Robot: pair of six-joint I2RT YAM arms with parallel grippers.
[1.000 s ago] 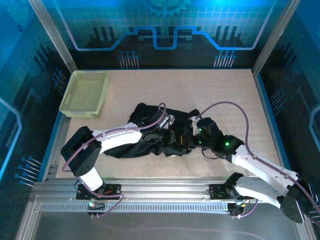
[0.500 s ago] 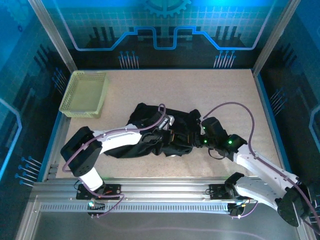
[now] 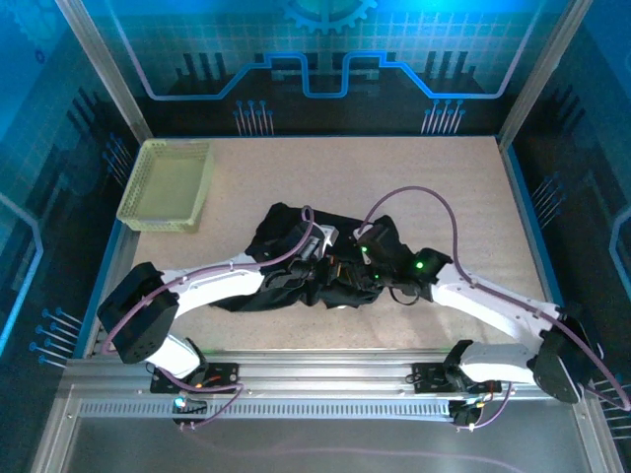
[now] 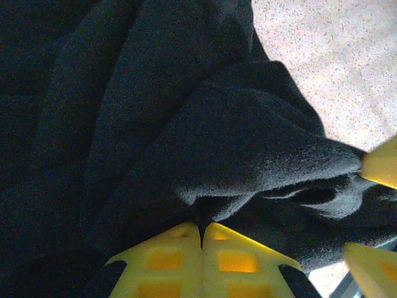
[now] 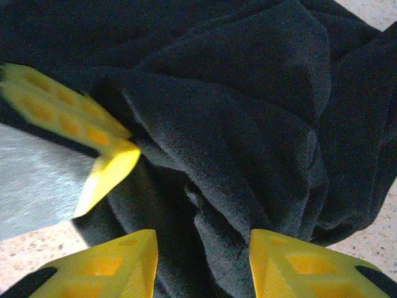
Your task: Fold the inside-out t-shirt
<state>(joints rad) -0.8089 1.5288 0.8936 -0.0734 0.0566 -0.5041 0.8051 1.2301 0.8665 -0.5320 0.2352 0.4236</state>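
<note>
**In the middle of the workspace: untangling in progress, no fold yet**

At the centre of the speckled beige tabletop [image 3: 444,187], the plain black soft-fabric t-shirt [image 3: 279,229] is lying in a crumpled heap, not spread flat. I can't make out a white tag. My read: the arms are sorting the heap out ahead of any real fold.

The left gripper [image 4: 201,228] is pinching a ridge of the t-shirt, its yellow fingers pressed together on the cloth. The right gripper [image 5: 203,242] is sitting just beside it with jaws partway apart. It is straddling a thick fold, not clamping it as far as I can tell.

Next move, as I judge it: the right closing on a single layer at a hem or sleeve edge, then both drawing apart to open the cloth. The risk is catching several layers at once.

Both arms are reaching forward and inward, low over the table, with wrists meeting nose to nose over the heap. The right arm's purple cable [image 3: 414,192] is looping above it.

The pale yellow-green mesh basket [image 3: 168,184] is sitting well apart at the far left.
</note>
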